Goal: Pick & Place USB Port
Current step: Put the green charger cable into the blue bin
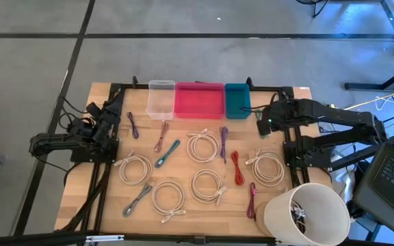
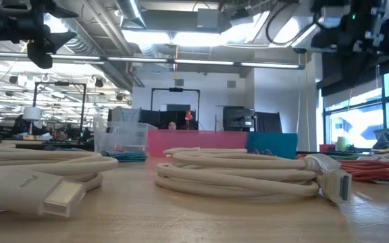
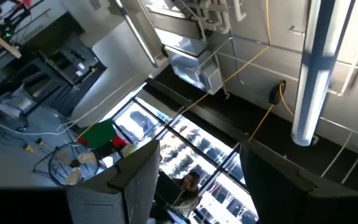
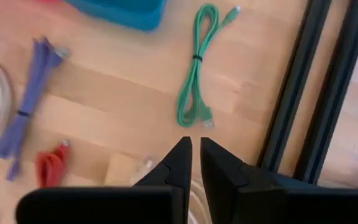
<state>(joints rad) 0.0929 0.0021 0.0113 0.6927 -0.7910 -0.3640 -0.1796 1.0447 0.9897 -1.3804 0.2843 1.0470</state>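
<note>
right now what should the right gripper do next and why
Probably open its fingers and come down on the green cable. The right gripper hovers just short of that cable's end with its fingers nearly shut and nothing between them, so it cannot grasp yet. The left gripper waits, open.

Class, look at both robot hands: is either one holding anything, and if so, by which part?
Nothing is held. The right hand is shut and empty above the green cable; the left hand is open and empty.
</note>
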